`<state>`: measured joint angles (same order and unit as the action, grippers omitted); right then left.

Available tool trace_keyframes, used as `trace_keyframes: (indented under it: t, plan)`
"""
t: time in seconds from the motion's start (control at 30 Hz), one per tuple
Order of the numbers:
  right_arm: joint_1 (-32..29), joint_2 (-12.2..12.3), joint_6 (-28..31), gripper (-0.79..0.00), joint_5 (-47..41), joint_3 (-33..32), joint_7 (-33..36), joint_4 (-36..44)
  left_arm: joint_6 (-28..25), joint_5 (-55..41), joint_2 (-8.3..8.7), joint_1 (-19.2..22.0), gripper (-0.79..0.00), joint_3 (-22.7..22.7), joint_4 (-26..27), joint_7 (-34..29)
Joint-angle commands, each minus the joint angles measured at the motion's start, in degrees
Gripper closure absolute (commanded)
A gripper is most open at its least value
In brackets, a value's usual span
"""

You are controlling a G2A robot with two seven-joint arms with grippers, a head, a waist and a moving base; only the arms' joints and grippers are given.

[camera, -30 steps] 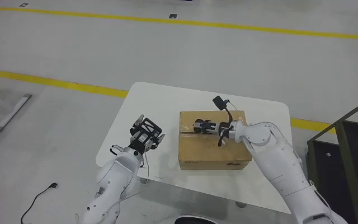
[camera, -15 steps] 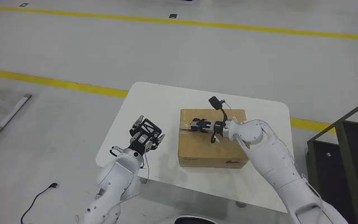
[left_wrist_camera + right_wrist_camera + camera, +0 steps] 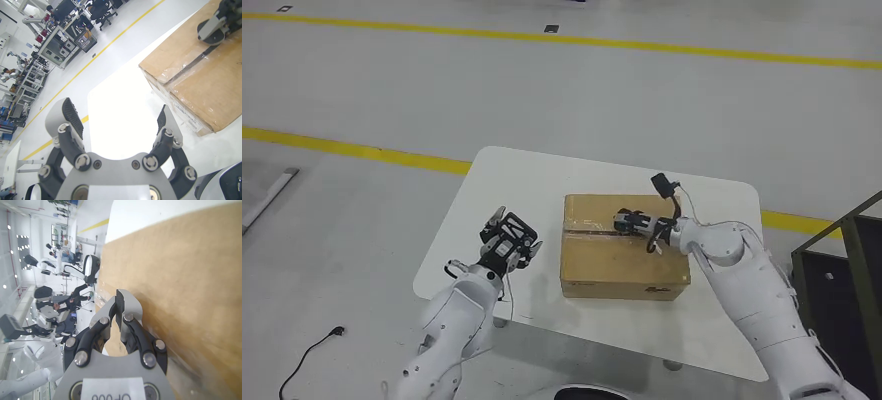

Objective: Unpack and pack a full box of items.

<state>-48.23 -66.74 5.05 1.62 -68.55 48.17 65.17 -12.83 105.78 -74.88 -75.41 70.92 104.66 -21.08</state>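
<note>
Closed cardboard box [image 3: 617,265] near the middle of the white desk [image 3: 522,180]; right hand [image 3: 626,221], fingers clenched together on nothing, lies on the box's top at the taped seam [image 3: 191,68]; left hand [image 3: 510,236], fingers spread and released, hangs over the desk beside the box.

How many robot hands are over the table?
2. The left gripper, open, is over the table beside the box. The right gripper, shut, is on the box's top at its taped seam. None seems hidden.
</note>
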Motion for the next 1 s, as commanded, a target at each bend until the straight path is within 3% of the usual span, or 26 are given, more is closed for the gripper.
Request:
trace_keyframes:
  t: [0.0,0.17,0.47,0.6,0.83,0.97]
  plan:
    - [-1.3,0.9,-0.5,0.0,-0.3,-3.8,0.1,1.6,0.0,0.1,-0.03,0.0,-0.785,-0.3,0.1,-0.1]
    - [-6.1,2.9,-2.7,0.0,1.5,-10.3,1.4,3.9,-0.3,-0.1,-0.13,0.2,-0.785,-1.1,-0.1,-0.1]
    - [-7.6,2.9,-4.7,0.0,4.1,-8.2,0.4,2.6,-0.9,-0.1,-0.36,1.3,-0.785,-2.7,-0.7,0.2]
    - [-8.8,3.8,-2.8,0.0,0.0,-13.9,-1.2,5.4,-1.2,0.0,-0.4,1.6,-0.785,-3.1,-0.8,0.0]
    - [-17.1,5.9,-3.0,0.0,4.8,-25.1,-11.1,8.3,-1.2,0.0,-0.4,1.6,-0.785,-3.1,-0.8,0.0]
    - [-21.2,6.0,-3.5,0.0,11.7,-23.8,-16.9,8.3,-1.2,0.0,-0.4,1.6,-0.785,-3.1,-0.8,0.0]
